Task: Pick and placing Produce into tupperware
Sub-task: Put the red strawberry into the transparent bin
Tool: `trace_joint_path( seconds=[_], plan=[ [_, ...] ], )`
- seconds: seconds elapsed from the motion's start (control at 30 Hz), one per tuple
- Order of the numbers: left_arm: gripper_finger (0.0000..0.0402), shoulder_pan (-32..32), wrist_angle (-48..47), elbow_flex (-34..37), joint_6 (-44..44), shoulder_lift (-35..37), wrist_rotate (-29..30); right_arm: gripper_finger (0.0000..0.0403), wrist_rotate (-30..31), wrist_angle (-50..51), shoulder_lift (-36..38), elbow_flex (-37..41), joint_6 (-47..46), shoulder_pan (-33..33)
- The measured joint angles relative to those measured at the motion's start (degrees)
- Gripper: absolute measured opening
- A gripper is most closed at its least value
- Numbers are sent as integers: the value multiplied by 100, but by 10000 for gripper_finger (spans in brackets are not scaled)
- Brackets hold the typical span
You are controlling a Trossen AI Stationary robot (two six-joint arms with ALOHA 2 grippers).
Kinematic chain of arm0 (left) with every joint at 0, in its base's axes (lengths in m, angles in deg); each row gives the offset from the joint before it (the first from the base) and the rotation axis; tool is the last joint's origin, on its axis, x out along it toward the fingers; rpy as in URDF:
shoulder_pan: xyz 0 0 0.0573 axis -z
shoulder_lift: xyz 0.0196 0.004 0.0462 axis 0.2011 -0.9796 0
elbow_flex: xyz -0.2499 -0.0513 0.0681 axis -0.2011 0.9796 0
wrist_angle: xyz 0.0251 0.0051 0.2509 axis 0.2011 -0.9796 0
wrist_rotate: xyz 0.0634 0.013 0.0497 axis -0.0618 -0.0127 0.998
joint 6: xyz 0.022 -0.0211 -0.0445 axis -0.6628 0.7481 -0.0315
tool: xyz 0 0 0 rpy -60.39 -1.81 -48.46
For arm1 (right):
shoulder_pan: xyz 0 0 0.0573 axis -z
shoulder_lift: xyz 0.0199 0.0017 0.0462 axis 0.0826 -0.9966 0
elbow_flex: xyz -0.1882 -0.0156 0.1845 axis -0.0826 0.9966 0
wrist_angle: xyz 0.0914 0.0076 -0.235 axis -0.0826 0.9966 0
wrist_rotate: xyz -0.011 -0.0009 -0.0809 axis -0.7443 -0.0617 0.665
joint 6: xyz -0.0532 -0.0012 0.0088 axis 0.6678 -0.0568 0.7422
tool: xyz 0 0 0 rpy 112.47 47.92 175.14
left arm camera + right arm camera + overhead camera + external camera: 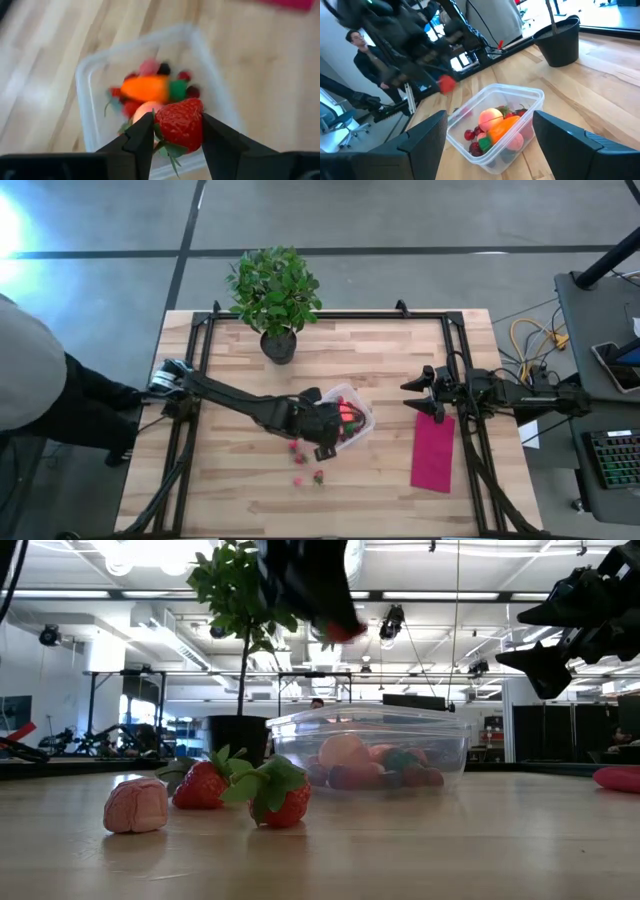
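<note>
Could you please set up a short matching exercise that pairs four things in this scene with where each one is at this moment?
Things:
1. strawberry
2. tupperware
3. magenta cloth
4. potted plant

Places:
A. flat on the table below the right gripper
B. at the far edge of the table
C. pinched in the left gripper, up in the air
D. mid-table, already holding several fruits

Pairs: 1-C, 2-D, 3-A, 4-B
</note>
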Motion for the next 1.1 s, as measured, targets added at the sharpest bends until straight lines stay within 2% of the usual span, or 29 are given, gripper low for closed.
trace_joint_path(
  seconds=[0.17, 0.3, 0.4, 0.53, 0.63, 0.77, 0.83, 0.93, 1.1],
  plan=[
    [170, -369, -121, 247, 723, -365, -32, 286, 2, -2, 3, 0, 0, 0],
    [223, -592, -194, 275, 1517, -367, -33, 286, 0, -2, 3, 0, 0, 0],
    [254, -646, -346, 214, 1659, -281, -290, 286, 2, -2, 3, 0, 0, 0],
    [268, -543, -1132, 91, 1658, -45, -1089, 286, 1, -2, -2, 0, 1, 0],
    [268, -176, -1692, 164, 1315, -34, -1572, 286, 2, 0, -4, 0, 0, 0],
    [269, 484, -1705, 402, 313, -48, -1562, 286, 1, 0, 3, 0, 0, 0],
    [269, 695, -1610, 544, 240, -113, -1464, 286, 1, 0, 3, 0, 0, 0],
    [269, 768, -1608, 758, 1254, -166, -1377, 286, 2, 0, -2, 0, 0, 0],
    [269, 613, -1616, 1066, 3902, -155, -1489, 286, 0, 0, -2, 0, 0, 0]
  ],
)
